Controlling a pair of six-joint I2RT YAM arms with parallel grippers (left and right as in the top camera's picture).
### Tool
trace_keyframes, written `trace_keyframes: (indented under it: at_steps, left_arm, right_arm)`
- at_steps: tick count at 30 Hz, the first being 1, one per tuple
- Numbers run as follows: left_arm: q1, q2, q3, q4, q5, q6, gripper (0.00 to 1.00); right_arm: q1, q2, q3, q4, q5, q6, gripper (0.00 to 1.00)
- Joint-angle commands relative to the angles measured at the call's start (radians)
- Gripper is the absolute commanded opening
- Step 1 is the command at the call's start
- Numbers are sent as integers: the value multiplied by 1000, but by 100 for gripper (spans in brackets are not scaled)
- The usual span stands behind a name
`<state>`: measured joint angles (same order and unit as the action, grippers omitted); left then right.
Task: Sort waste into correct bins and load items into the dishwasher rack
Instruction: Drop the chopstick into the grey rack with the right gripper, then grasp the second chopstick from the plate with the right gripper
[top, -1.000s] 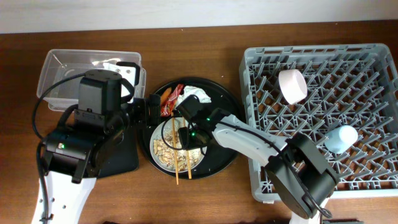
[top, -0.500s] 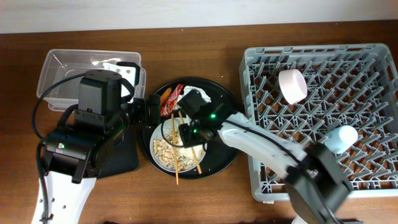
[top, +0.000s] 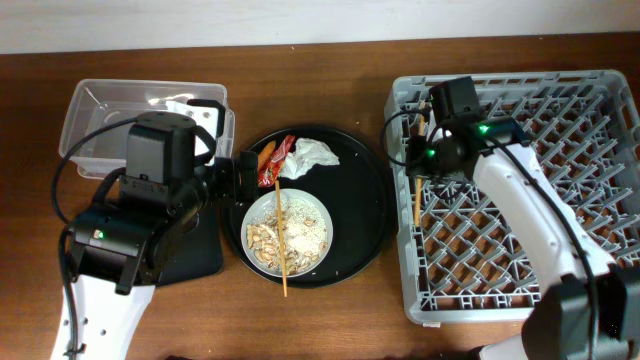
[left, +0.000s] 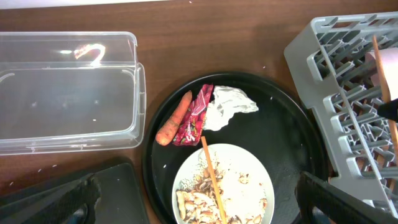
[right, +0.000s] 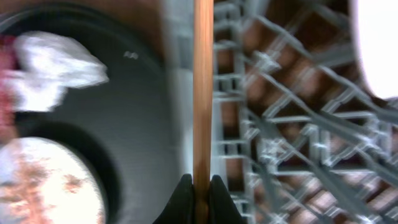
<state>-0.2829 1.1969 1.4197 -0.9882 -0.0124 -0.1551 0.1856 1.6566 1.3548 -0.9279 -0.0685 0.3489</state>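
The right gripper has left its position over the plate on the round black tray and now stands above the left edge of the dishwasher rack. It has carried one chopstick along, clamped between its fingers. Only the second chopstick now lies across the plate.
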Motion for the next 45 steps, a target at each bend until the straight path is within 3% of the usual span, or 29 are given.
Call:
trace_keyframes:
  at_steps: [1,4,6,8,10,18,21,25,28,35,45]
  left_arm:
    - [4,0,9,-2,-10,-9,99]
    - [4,0,9,-2,-10,-9,99]
    - [4,0,9,-2,-10,-9,99]
    - [4,0,9,-2,-10,-9,99]
    - [4,0,9,-2,-10,-9,99]
    - [4,0,9,-2,-10,-9,99]
    - [4,0,9,-2,-10,-9,99]
    - [4,0,9,-2,-10,-9,99]
    - [4,0,9,-2,-10,-9,99]
    - [4,0,9,-2,-10,-9,99]
    - [4,0,9,-2,-10,-9,99]
  right_arm:
    - [-18,64,1,-11,151,-64,4]
    - [-15,80,1,-11,159,-96,4]
    - [-6,75,2,-12,136,-116,35]
    - [15,58,2,-12,58,-156,58]
    - [53,37,2,-3,-53,-159,62]
    - [286,33,2,85,-234,-103,60]
    - [396,44,2,148,-196,-31,50]
    - [567,111,1,223,4,109,38]
    - [635,177,1,259,52,164,35]
    - [671,301,1,297,35,192,33]
    - [672,342,1,316,-37,191,27]
